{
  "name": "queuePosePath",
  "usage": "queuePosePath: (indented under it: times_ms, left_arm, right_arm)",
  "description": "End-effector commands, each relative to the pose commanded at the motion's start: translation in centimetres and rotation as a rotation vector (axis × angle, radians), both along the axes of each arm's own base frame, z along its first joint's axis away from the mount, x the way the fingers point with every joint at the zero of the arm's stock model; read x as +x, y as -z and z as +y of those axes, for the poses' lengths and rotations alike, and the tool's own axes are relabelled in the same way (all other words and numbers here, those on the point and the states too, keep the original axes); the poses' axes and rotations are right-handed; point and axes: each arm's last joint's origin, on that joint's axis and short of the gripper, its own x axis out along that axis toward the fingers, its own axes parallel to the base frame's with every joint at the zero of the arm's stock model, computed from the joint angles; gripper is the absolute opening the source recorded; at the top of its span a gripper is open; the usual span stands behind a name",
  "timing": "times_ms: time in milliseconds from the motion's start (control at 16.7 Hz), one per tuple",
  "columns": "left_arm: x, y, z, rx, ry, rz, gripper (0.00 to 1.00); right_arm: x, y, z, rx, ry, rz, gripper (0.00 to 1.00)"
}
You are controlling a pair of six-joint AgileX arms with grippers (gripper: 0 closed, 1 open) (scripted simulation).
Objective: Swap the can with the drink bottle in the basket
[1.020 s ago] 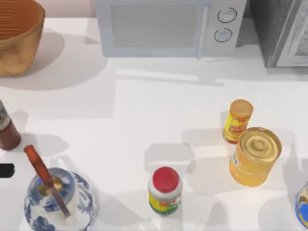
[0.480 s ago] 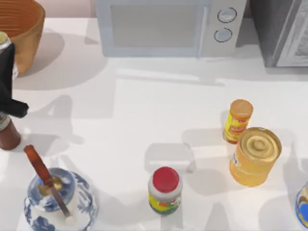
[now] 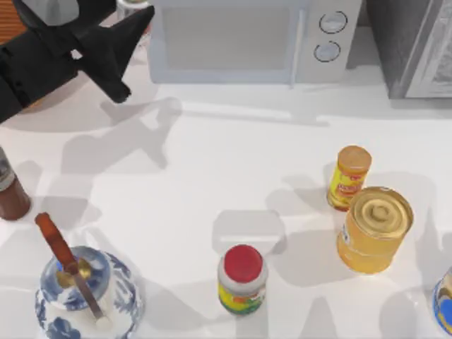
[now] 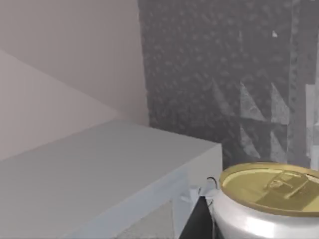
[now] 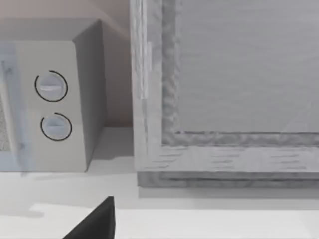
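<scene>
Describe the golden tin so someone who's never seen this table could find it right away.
Start at the microwave along the table's back edge and come forward to the right side. The golden tin stands just in front of the slimmer orange-yellow bottle; it is much wider, with a ridged gold lid.

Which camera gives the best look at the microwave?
The top view: the microwave shows its door and both dials. The right wrist view catches just the dial end; the left wrist view shows a pale box that may be its top.
</scene>
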Motion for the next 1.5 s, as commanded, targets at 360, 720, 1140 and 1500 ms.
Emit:
queuePosePath:
  times_ms: [360, 720, 1140, 1500]
  left_arm:
    - [7.0, 8.4, -6.2, 0.024, 0.357, -0.002, 0.00]
    - [7.7, 18.9, -10.8, 0.046, 0.629, 0.052, 0.00]
    - [6.4, 23.5, -12.1, 0.053, 0.727, 0.107, 0.00]
    - [6.4, 23.5, -12.1, 0.053, 0.727, 0.107, 0.23]
  right_arm:
    - [0.0, 0.0, 0.0, 0.000, 0.000, 0.000, 1.00]
    - [0.0, 0.0, 0.0, 0.000, 0.000, 0.000, 1.00]
    - [0.0, 0.0, 0.0, 0.000, 0.000, 0.000, 1.00]
    - [0.0, 0.0, 0.0, 0.000, 0.000, 0.000, 1.00]
